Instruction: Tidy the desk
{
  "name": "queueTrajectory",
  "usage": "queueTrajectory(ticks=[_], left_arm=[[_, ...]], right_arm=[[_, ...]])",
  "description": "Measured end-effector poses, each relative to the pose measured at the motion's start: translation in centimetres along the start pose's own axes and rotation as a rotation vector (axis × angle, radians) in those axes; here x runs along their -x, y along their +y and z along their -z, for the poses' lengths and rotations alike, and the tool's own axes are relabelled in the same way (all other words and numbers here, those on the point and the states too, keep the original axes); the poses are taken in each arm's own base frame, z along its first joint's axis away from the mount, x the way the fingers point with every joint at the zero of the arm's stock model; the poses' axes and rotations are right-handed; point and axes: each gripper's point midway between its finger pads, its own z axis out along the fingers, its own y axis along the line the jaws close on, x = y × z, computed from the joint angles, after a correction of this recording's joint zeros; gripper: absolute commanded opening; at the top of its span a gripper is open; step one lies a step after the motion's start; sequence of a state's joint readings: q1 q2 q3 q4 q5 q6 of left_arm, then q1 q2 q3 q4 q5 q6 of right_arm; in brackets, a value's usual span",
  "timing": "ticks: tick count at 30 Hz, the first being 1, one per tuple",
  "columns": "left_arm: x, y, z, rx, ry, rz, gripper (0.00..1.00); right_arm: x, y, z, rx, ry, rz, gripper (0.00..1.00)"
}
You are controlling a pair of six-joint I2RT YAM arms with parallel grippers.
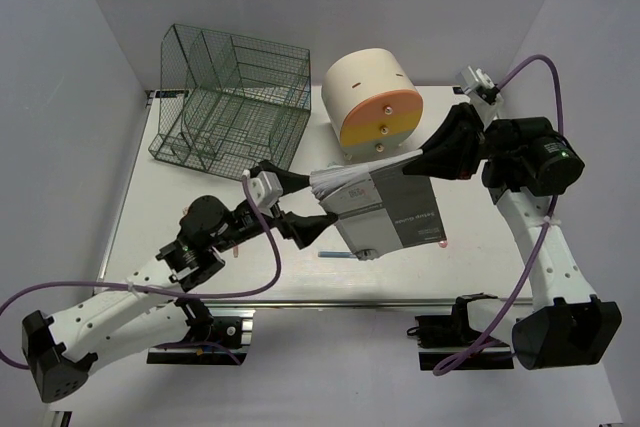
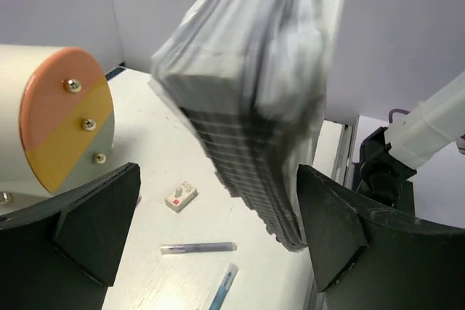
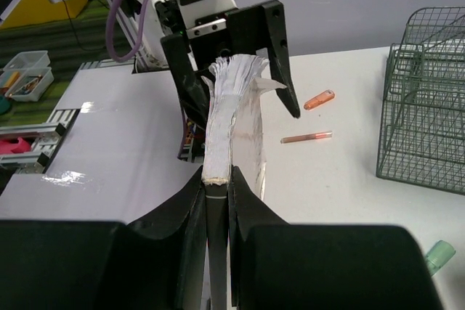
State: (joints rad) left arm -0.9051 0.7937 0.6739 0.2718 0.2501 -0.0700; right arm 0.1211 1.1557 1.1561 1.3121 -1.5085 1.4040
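A thick grey-covered book [image 1: 390,212] with white pages hangs above the middle of the white desk [image 1: 470,257]. My right gripper [image 1: 415,162] is shut on its spine edge, and the right wrist view shows the fingers [image 3: 190,201] pressed on both sides of the book [image 3: 221,121]. My left gripper [image 1: 322,202] is open, with its fingers on either side of the book's other end and not touching it. In the left wrist view the book [image 2: 254,107] hangs tilted between the two wide-apart fingers [image 2: 330,223].
A dark green wire rack [image 1: 232,97] stands at the back left, with a cream drum-shaped object [image 1: 372,97] next to it. On the desk lie a small white eraser [image 2: 180,197], two pens [image 2: 197,247], two orange pens [image 3: 306,137] and a green item [image 3: 439,255].
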Motion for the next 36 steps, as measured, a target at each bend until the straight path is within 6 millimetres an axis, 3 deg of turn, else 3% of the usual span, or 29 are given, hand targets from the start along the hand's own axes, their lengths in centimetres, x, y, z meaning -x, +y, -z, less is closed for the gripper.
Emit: queueTrajectory(ticks=[10, 16, 24, 26, 30, 31, 33, 34, 36], left_arm=[[-4.2, -0.4, -2.4, -0.055, 0.099, 0.073, 0.98], [-3.8, -0.3, -3.1, -0.059, 0.075, 0.074, 0.98], [-1.8, -2.2, -4.9, -0.197, 0.004, 0.093, 0.95], [-1.5, -2.9, -5.2, -0.241, -0.007, 0.105, 0.89], [-0.9, -4.3, -5.1, -0.326, -0.023, 0.131, 0.49], [-0.7, -4.6, -5.0, -0.342, -0.026, 0.136, 0.29], [-0.5, -5.0, -4.9, -0.369, -0.029, 0.137, 0.07], [-0.4, -5.3, -4.8, -0.382, -0.029, 0.134, 0.0], [-0.5, -5.3, -4.6, -0.379, -0.021, 0.142, 0.0]], right_arm=[[0.1, 0.7, -0.2, 0.012, 0.002, 0.012, 0.0], [0.0, 2.2, -0.4, 0.026, 0.003, 0.084, 0.0], [0.5, 4.8, -0.5, 0.039, -0.002, 0.391, 0.0], [0.5, 5.0, -0.5, 0.039, -0.002, 0.42, 0.0], [0.5, 4.6, -0.5, 0.04, -0.002, 0.429, 0.0], [0.5, 4.5, -0.5, 0.039, -0.002, 0.426, 0.0], [0.5, 4.3, -0.5, 0.038, -0.003, 0.425, 0.0], [0.5, 4.3, -0.5, 0.036, -0.005, 0.415, 0.0], [0.5, 4.0, -0.5, 0.032, -0.008, 0.4, 0.0]])
